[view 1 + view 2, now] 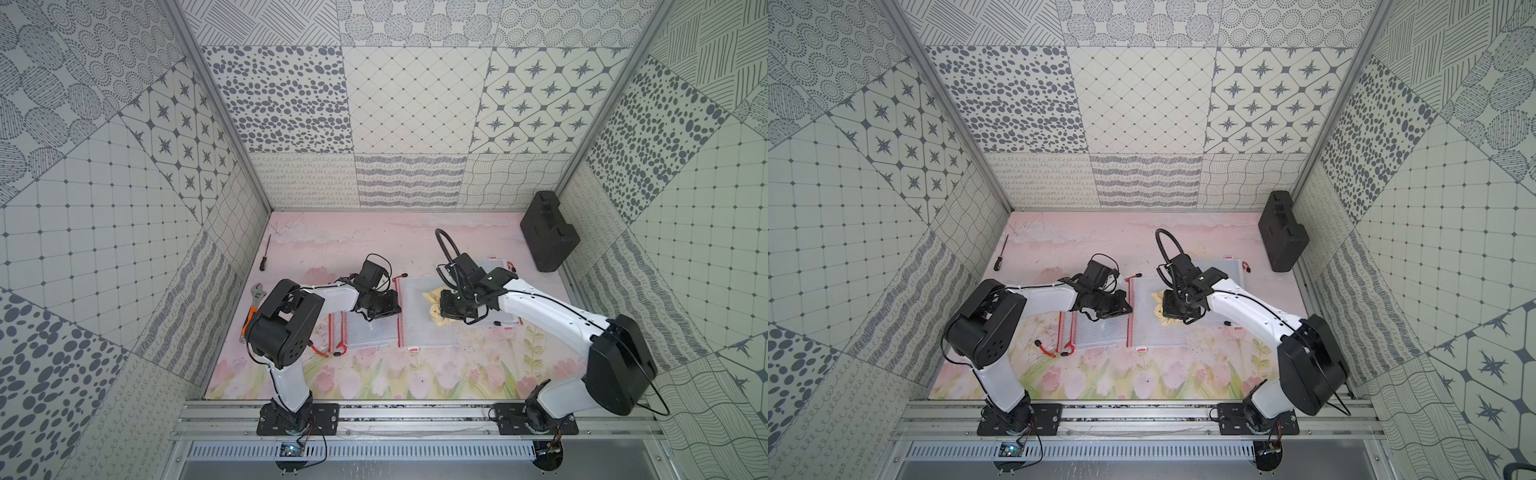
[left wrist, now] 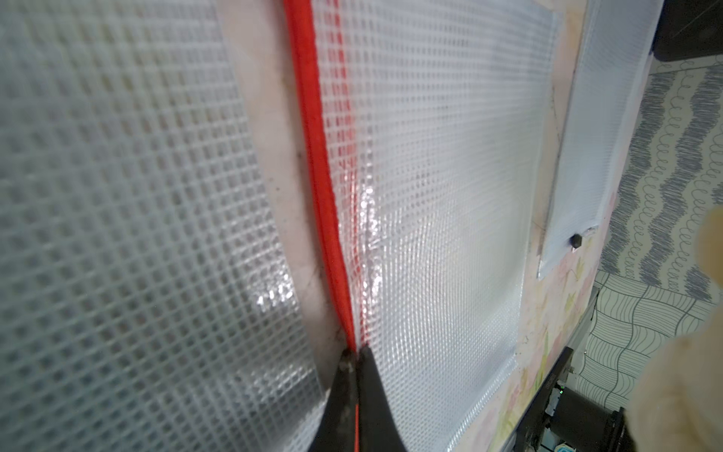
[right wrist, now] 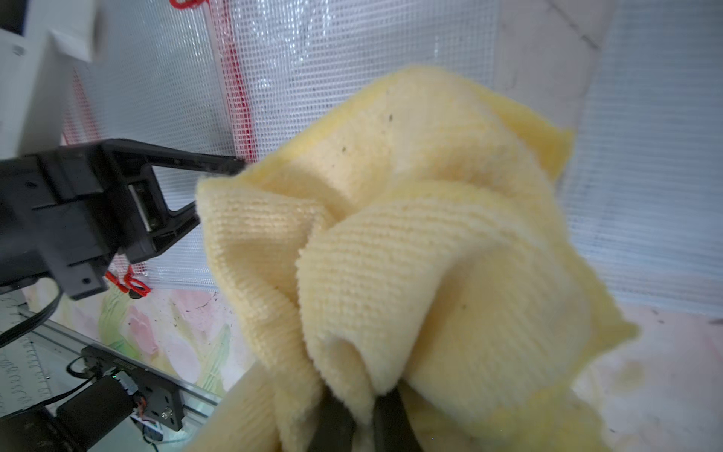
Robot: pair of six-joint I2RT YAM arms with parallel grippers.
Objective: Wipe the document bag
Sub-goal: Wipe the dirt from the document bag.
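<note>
I see left gripper [image 2: 354, 354] pinching the red edge [image 2: 313, 137] of the middle bag [image 1: 422, 328], right gripper [image 3: 362, 409] clamped on yellow cloth [image 3: 430, 235], cloth held above that bag

Soft, even light is filling both top views, barely casting shadows. Glare is glinting off the document bag [image 2: 369, 219] in the left wrist view, edges blurring.

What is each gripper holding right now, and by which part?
Left gripper is shut on the middle document bag, pinching its red zipper edge. Right gripper is shut on the yellow cloth, gripping a bunched fold of it.
</note>
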